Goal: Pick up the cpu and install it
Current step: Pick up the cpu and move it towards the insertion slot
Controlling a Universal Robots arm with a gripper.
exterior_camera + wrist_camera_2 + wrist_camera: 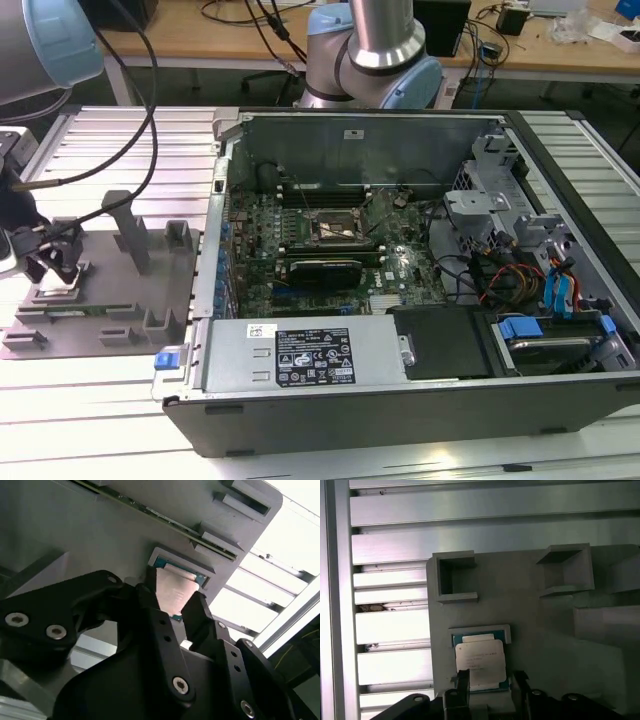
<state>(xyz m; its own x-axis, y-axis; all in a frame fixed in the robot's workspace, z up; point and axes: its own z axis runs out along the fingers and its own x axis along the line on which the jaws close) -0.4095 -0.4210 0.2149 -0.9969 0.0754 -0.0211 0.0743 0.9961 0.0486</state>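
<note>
Black articulated gripper (pixel 175 592) links crowd the second wrist view, the fingers (pixel 160 625) part-open above the cpu (pixel 171 589), a small flat square chip with a pale silver-white top. The chip sits below the fingertips in a shallow raised pocket of the flat grey fixture plate (pixel 100 535). In the first wrist view the gripper (pixel 491 676) hovers part-open over the chip (pixel 480 657) at its near end, with two open grey box-shaped holders (pixel 455 577) on the plate beyond it and a ribbed aluminium table (pixel 390 625) beside it. In the exterior view the gripper (pixel 60 268) is low over the plate (pixel 120 300), well apart from the open dark computer case (pixel 400 400) and its metal-framed motherboard socket (pixel 335 228).
</note>
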